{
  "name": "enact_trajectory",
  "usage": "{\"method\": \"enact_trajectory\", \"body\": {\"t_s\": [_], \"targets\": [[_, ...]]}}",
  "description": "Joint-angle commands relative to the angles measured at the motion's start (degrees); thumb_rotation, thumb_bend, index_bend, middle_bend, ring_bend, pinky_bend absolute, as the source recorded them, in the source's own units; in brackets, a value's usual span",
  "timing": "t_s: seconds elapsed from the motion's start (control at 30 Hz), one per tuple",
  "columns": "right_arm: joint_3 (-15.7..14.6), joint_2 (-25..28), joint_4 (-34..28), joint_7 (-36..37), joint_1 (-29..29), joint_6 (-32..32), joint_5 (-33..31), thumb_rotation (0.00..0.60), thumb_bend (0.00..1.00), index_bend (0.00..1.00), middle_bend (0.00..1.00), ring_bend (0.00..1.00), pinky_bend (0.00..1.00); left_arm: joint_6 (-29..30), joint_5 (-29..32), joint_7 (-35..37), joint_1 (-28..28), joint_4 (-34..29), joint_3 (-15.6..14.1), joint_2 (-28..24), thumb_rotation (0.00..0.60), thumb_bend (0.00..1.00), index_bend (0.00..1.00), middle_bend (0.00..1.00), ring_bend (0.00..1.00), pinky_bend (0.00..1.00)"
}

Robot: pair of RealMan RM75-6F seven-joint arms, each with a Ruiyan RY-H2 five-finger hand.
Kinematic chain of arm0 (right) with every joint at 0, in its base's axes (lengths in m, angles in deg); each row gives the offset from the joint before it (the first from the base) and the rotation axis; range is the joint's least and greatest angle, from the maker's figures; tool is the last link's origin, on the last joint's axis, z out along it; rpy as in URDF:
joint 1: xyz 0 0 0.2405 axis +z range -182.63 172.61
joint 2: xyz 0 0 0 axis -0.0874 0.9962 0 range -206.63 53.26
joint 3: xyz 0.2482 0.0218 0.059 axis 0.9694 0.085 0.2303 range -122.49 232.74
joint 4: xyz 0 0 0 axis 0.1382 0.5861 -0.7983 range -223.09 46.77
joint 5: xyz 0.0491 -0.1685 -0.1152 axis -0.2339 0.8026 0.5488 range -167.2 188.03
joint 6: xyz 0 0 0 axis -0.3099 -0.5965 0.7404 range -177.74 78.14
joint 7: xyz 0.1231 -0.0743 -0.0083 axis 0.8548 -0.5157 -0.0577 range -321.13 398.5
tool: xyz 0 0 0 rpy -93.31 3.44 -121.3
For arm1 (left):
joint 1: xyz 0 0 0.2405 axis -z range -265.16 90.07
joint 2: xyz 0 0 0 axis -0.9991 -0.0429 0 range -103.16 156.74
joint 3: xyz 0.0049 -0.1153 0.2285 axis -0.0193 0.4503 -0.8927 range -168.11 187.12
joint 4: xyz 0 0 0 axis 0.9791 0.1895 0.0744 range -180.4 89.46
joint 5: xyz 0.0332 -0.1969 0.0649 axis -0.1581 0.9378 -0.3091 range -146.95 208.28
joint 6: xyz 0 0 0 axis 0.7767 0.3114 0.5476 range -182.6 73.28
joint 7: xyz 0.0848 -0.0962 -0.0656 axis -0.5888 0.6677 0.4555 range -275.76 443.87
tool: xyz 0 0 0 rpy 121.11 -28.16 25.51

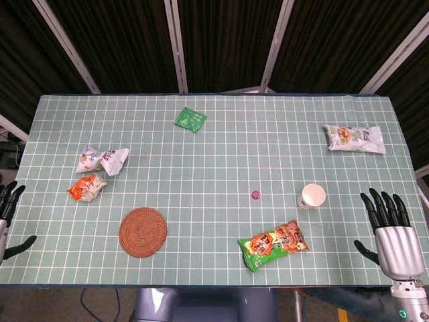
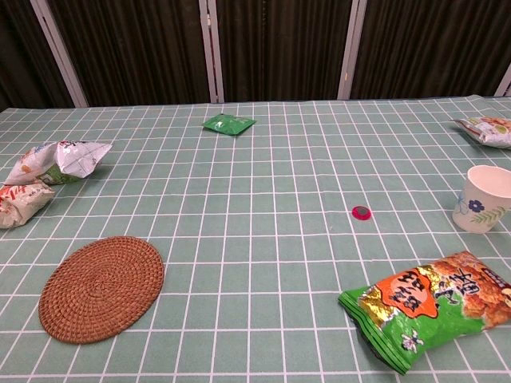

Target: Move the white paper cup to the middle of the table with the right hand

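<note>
The white paper cup point(image 1: 312, 196) point(image 2: 485, 199) stands upright on the right part of the green checked table point(image 1: 214, 154), with a small blue flower print on its side. My right hand point(image 1: 391, 231) hovers at the table's front right corner, fingers spread and holding nothing, well to the right of the cup. At the far left edge my left hand point(image 1: 9, 218) shows only partly, fingers apart and empty. Neither hand appears in the chest view.
A green-orange snack bag point(image 1: 273, 244) point(image 2: 431, 307) lies just in front of the cup. A small pink cap point(image 1: 255, 194) point(image 2: 361, 211) sits left of it. A woven coaster point(image 1: 143, 231), two snack packs point(image 1: 94, 171), a green packet point(image 1: 190, 119) and a white bag point(image 1: 354, 138) lie around.
</note>
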Motion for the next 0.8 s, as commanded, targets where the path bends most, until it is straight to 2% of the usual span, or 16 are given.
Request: {"method": "enact_trajectory", "body": {"t_s": [0.03,0.23,0.33,0.4,0.6,0.8], "targets": [[0.0,-0.1,0.1,-0.1,0.0,0.0,0.1,0.600,0.00,0.00,0.00,0.00,0.00,-0.1,0.1,0.2,0.0,-0.1,0.0,0.0,0.600,0.00,0.00,0.00,0.00,0.00],[-0.7,0.0,1.1,0.8,1.2,2.3,1.0,0.600,0.00,0.00,0.00,0.00,0.00,-0.9,0.4,2.9,0.0,-0.9,-0.4,-1.0,0.600,0.00,0.00,0.00,0.00,0.00],[-0.5,-1.0,4.3,0.0,3.9,5.5,2.5,0.600,0.00,0.00,0.00,0.00,0.00,-1.4,0.4,4.0,0.2,-1.2,-0.3,-1.9,0.600,0.00,0.00,0.00,0.00,0.00],[-0.6,-2.3,7.4,-3.7,5.8,8.0,4.2,0.600,0.00,0.00,0.00,0.00,0.00,-1.7,0.4,3.7,0.5,-1.1,-0.2,-1.7,0.600,0.00,0.00,0.00,0.00,0.00],[-1.1,-5.8,16.1,-21.4,13.2,18.6,9.8,0.600,0.00,0.00,0.00,0.00,0.00,-4.9,2.5,2.8,1.8,0.2,-0.1,-0.6,0.600,0.00,0.00,0.00,0.00,0.00],[-1.1,-8.9,19.2,-33.2,18.7,28.0,11.4,0.600,0.00,0.00,0.00,0.00,0.00,-5.6,4.5,1.4,2.4,1.1,0.7,0.6,0.600,0.00,0.00,0.00,0.00,0.00]]}}
